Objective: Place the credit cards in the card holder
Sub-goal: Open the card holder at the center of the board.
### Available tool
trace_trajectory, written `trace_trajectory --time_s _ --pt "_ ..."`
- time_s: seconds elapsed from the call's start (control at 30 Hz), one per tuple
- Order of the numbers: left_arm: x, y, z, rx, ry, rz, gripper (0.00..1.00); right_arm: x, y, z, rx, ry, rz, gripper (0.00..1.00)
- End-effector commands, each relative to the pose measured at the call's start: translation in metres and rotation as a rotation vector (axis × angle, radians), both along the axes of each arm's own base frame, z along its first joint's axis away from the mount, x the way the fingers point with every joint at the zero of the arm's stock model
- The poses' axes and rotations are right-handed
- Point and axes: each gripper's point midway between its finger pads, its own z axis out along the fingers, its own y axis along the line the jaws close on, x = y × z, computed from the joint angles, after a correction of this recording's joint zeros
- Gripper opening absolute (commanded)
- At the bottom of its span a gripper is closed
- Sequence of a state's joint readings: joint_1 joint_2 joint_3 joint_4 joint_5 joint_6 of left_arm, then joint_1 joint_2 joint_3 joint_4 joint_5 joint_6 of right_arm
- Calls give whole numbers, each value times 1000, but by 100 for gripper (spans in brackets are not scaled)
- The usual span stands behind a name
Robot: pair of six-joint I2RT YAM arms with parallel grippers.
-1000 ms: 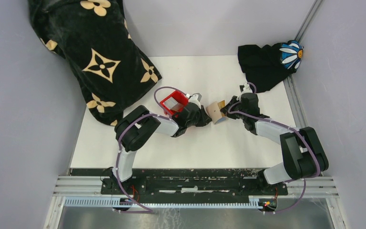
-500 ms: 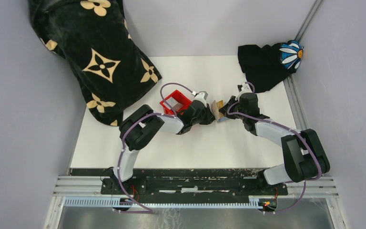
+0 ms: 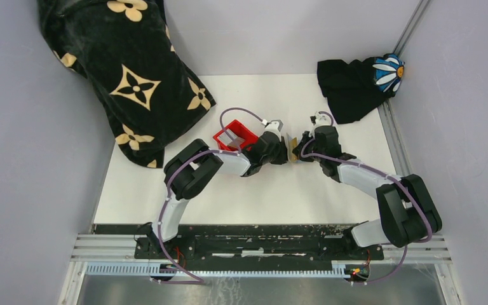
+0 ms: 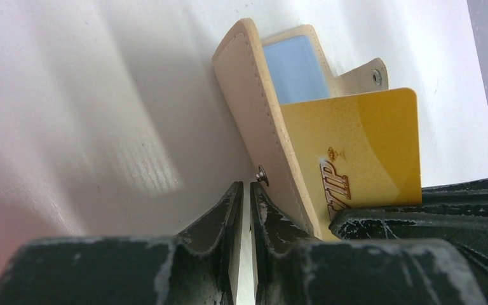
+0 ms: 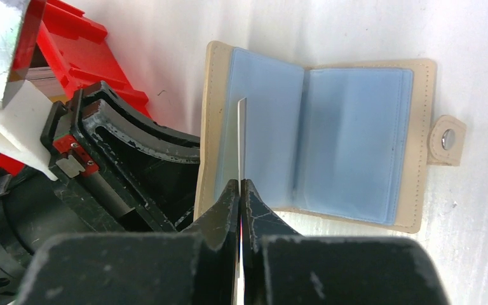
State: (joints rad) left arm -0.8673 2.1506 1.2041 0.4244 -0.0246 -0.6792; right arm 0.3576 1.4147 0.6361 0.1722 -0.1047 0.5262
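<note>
Gold on its face and paper-thin edge-on, the card (image 4: 362, 146) is clenched between the fingers of the right gripper (image 5: 240, 185). Its free end lies against the left blue sleeve of the card holder (image 5: 356, 140). The holder is open like a book between the two grippers, just beside the red bin (image 3: 234, 136), with its snap tab (image 5: 448, 138) on the side away from the bin. From above it shows only as a tan sliver over the white table (image 3: 273, 194), so it seems to stand on edge and not lie flat. The left gripper (image 4: 245, 187) is at the holder's tan cover, by the small stud. Its fingers stand almost together with a slit between them, and I cannot tell whether they pinch anything or merely brace the cover.

The step in hand looks like feeding the card into a sleeve. To do it well, the card's leading edge must first find the mouth of the pocket, and neither wrist view shows whether it has. The card should lie nearly flat to the sleeve and slide along it. Pushing into the sleeve could fold the holder shut or bend the card. The cover needs steadying so the holder does not skate away, and the card should be let go only once it is well seated.
</note>
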Motion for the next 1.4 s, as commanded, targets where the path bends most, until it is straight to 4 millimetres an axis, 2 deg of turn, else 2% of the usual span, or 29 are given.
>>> trace_trajectory --time_s 0.0,0.1,0.43,0.67,1.03,1.17,1.37 --pt "-51 41 -92 299 163 -79 19 -2 13 8 -24 -11 50 1" --pt "-56 50 -95 332 176 -69 20 -1 15 6 -51 -6 56 1" --pt "-71 94 -85 476 163 18 24 -1 24 -11 -87 24 75 1" --pt "-77 108 -83 570 158 42 25 -2 32 -14 -110 25 94 1" --pt "-84 135 -56 591 123 116 27 -4 39 -19 -175 27 115 1" --pt "-86 140 -39 580 98 132 27 -5 42 -19 -193 24 123 1" --pt "-86 144 -2 559 34 158 27 -6 41 -21 -223 28 122 1"
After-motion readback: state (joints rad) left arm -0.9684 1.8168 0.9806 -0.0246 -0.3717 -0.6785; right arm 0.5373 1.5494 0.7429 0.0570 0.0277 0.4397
